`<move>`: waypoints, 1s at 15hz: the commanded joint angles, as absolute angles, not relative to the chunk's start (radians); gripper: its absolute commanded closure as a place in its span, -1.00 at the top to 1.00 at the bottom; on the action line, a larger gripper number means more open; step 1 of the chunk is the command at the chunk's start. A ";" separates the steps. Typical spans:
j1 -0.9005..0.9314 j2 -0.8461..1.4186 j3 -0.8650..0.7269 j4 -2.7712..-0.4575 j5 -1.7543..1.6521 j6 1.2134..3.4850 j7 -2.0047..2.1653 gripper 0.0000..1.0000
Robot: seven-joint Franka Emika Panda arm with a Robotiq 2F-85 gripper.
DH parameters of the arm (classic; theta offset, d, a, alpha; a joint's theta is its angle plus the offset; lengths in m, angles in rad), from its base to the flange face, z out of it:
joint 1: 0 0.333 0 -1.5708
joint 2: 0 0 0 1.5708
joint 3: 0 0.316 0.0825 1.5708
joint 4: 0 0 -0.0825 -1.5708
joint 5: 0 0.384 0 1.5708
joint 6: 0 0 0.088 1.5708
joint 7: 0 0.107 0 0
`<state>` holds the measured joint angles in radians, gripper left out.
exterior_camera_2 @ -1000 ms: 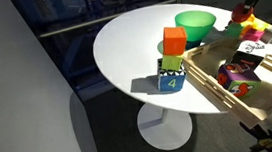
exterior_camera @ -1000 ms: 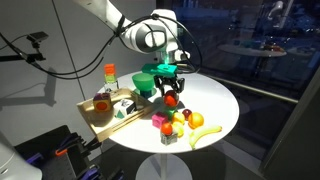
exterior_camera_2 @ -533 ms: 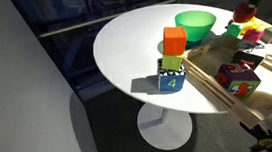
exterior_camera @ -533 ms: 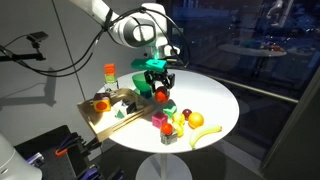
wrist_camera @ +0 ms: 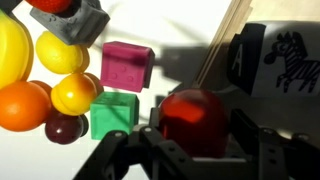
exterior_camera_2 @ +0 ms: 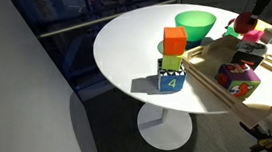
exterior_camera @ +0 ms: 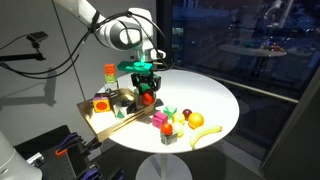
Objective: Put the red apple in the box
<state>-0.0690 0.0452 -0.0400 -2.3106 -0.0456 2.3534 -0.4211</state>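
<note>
Jaws closed on the red apple (wrist_camera: 193,118), one finger on each side. Gripper (exterior_camera: 146,90) points straight down; the arm (exterior_camera: 118,30) arches over from the upper left. Apple is held at the rim of the wooden box (exterior_camera_2: 209,79), near the green bowl (exterior_camera_2: 195,24). Readable: "4" on the blue block (exterior_camera_2: 173,80). Zebra picture on a cube (wrist_camera: 272,60) inside the box.

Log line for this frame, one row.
phase: carry | claw: shut on red apple | position: lifted, at edge of wooden box | release: not yet | next: likely move over box, open
</note>
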 commanded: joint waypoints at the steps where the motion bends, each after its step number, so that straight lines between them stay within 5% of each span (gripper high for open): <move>1: -0.053 -0.009 -0.029 -2.378 -0.043 2.355 -0.447 -0.06; 5: -0.034 -0.033 -0.019 -2.428 -0.053 2.361 -0.445 0.02; 6: -0.030 -0.037 -0.018 -2.438 -0.058 2.364 -0.439 0.84; 9: -0.023 -0.042 -0.018 -2.457 -0.068 2.375 -0.418 1.00; 15: -0.025 -0.073 -0.024 -2.461 -0.053 2.325 -0.386 1.00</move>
<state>-0.0237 -0.0230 -0.0184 -2.4446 -0.0465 2.3629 -0.4221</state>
